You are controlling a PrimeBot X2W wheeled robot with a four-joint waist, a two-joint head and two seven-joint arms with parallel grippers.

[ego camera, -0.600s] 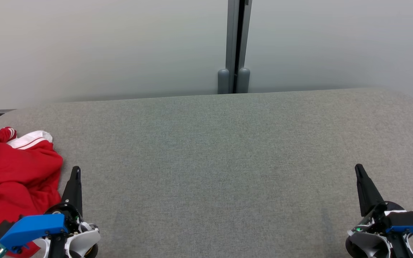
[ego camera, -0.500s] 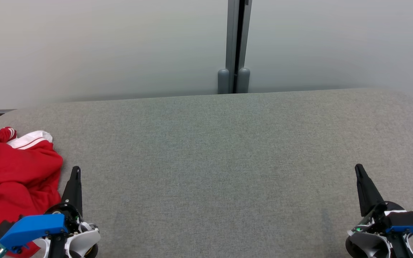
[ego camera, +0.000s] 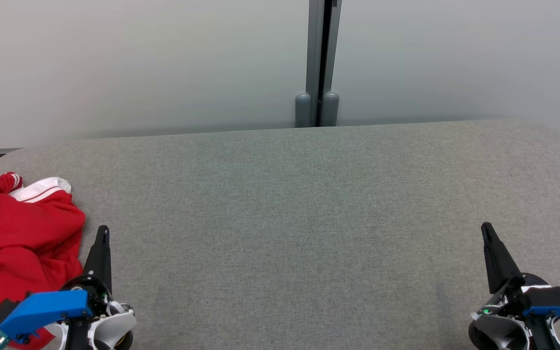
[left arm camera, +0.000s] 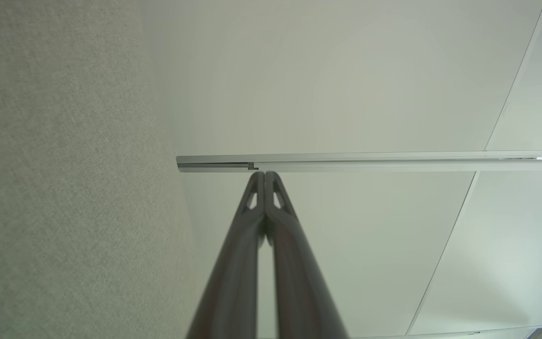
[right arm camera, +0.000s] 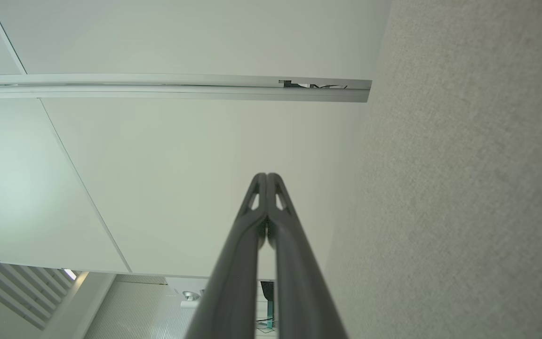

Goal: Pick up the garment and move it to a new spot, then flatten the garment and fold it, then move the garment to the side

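A crumpled red garment [ego camera: 17, 238] with white striped trim lies in a heap at the far left of the grey fabric table [ego camera: 299, 204]. My left gripper [ego camera: 102, 229] hovers just right of the heap, shut and empty, its fingertips pressed together in the left wrist view [left arm camera: 265, 174]. At the lower right stands my right gripper [ego camera: 486, 226], far from the garment. Its fingers also meet at the tips in the right wrist view [right arm camera: 266, 175], shut on nothing.
A pale wall with a grey vertical post [ego camera: 320, 63] rises directly behind the table's far edge. The tabletop has rounded corners, and the heap reaches the head view's left edge.
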